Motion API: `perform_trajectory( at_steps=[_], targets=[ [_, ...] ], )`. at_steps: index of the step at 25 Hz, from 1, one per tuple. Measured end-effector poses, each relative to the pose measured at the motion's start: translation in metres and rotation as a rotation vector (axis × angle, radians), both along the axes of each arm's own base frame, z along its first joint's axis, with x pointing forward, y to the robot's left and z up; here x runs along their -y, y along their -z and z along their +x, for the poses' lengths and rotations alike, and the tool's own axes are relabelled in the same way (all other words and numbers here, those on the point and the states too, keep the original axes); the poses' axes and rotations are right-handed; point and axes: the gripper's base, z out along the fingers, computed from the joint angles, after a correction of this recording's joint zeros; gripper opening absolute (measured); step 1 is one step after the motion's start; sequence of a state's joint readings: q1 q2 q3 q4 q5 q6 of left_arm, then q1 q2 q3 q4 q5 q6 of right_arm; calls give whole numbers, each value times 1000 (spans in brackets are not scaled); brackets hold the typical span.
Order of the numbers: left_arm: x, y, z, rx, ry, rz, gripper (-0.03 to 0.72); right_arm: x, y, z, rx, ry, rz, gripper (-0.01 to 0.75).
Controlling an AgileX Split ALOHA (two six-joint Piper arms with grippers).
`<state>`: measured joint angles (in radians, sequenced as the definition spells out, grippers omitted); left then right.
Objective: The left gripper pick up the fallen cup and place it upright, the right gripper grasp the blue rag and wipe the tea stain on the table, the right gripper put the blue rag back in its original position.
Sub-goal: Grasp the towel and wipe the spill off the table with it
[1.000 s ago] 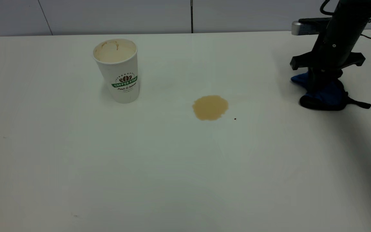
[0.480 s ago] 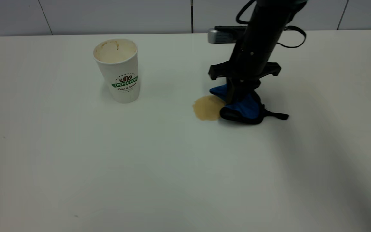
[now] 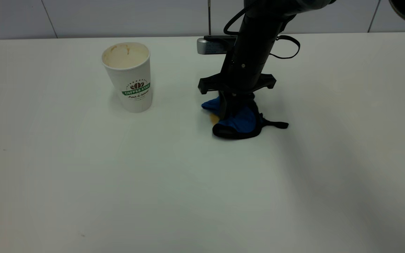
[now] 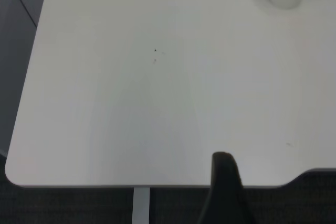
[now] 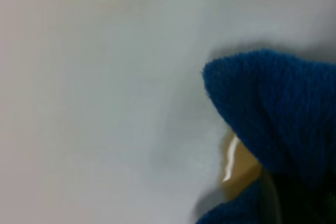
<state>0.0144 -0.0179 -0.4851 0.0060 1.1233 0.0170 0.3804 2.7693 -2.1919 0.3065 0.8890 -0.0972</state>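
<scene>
The black right gripper (image 3: 236, 110) pinches the small royal-blue microfibre rag (image 3: 239, 121) onto the light-brown tea stain (image 3: 213, 118), whose uncovered sliver lies at the rag's nine o'clock; the white paper cup (image 3: 129, 77) stands upright further that way.

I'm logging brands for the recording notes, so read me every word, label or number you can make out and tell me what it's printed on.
"COFFEE STAR": on the green banner of the tall white paper cup, under a brown bean logo.
A cursive line and smaller print below the banner: too small to read.
The left wrist view shows only an unreadable part of the banner.
Nothing else carries text.
</scene>
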Motion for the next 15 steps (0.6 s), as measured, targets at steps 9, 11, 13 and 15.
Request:
perform_trajectory(
  at_steps=[9, 11, 13, 15],
  targets=[
    [0, 0, 0, 0, 0, 0, 564, -64, -6, -23, 74, -107, 32, 67],
    [0, 0, 0, 0, 0, 0, 564, -61, -7, -18, 115, -95, 35, 67],
    [0, 0, 0, 0, 0, 0, 564, -52, -7, -10, 149, -69, 27, 67],
    [0, 0, 0, 0, 0, 0, 564, -34, -7, 1, 166, -34, 2, 67]
  ],
)
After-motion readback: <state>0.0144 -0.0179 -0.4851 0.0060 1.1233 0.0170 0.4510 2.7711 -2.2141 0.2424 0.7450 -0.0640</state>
